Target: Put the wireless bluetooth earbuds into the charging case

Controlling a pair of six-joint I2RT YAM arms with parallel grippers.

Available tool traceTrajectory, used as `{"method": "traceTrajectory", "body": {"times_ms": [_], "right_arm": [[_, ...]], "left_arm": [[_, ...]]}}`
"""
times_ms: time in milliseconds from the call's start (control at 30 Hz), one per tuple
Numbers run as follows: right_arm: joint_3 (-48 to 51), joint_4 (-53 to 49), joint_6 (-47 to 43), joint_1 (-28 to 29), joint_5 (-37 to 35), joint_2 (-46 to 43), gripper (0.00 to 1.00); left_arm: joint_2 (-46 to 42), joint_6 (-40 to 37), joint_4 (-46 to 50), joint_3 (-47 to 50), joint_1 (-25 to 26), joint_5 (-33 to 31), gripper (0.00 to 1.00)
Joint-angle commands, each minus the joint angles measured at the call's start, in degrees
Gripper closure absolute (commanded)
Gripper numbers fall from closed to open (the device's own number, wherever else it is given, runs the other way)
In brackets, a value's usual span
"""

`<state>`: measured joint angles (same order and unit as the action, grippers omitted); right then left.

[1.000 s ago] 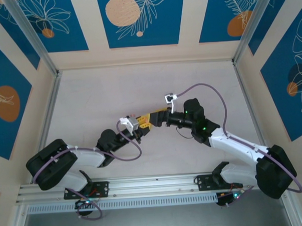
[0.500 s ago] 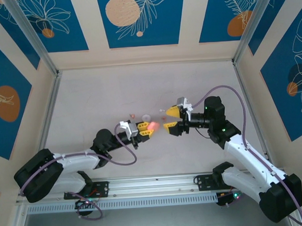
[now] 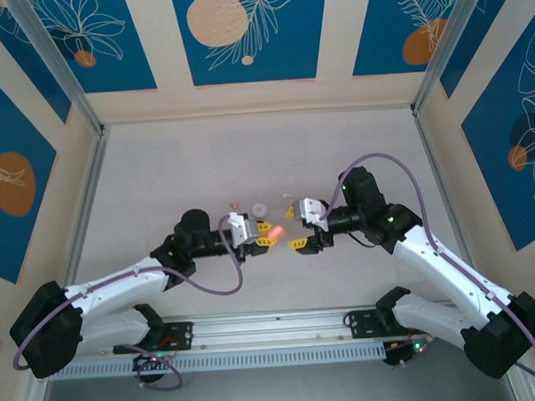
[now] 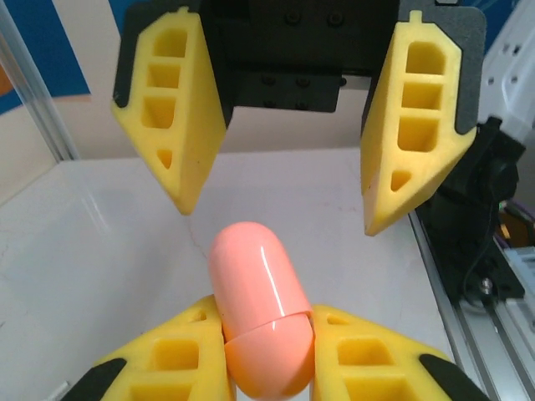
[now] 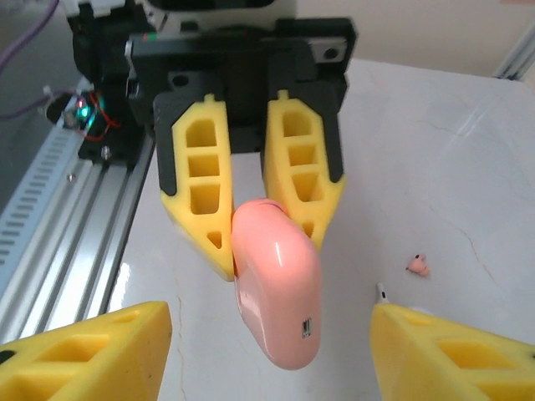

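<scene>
L pincer [image 3: 262,235] is clenched on the salmon-pink glossy pill-shaped charging case [image 3: 273,229], and the case pokes out past its tips toward R pincer [image 3: 294,229]. R pincer is spread wide, one yellow foam finger each side of the case's free end, tip-to-tip w/ L.

L wrist cam gives what overhead can't: the seam round the case just ahead of L's fingers [image 4: 180,355], the lid shut, and clear air between the case nose and both R fingers.

R wrist cam adds a tiny printed sticker [image 5: 307,327] near the case nose. It's too small to read, and no brand is legible anywhere.

Same cam picks up a tiny pinkish-red earbud [image 5: 417,265] and a tiny whitish earbud [image 5: 382,291]. Both lie on the pale tabletop [image 3: 336,153], just ahead of R pincer's far-side finger and apart from the case.

Overhead shows a small white disc [image 3: 260,209] near L pincer's tips, on their far side.

The aluminium rail [image 5: 67,209] runs close on R pincer's other side. There's wide open tabletop beyond both pincers toward the back wall.
</scene>
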<state>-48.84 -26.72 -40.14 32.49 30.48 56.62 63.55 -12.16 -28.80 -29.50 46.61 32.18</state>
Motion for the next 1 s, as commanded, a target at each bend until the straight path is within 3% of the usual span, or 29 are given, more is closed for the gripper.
{"method": "traceTrajectory", "body": {"times_ms": [0,700,967], "right_arm": [[-2.21,-5.05,-8.54,1.81,-3.46,2.15,0.38],[-9.43,-10.14,-13.21,5.48,1.29,15.07,0.46],[-10.76,-11.33,-13.81,5.73,1.62,17.02,0.6]], "left_arm": [[-1.32,-6.33,13.67,-2.73,-0.41,2.68,0.92],[-2.33,-7.27,16.0,-3.27,-0.33,3.28,0.91],[-2.73,-7.28,16.14,-3.34,-0.31,2.9,0.91]]}}
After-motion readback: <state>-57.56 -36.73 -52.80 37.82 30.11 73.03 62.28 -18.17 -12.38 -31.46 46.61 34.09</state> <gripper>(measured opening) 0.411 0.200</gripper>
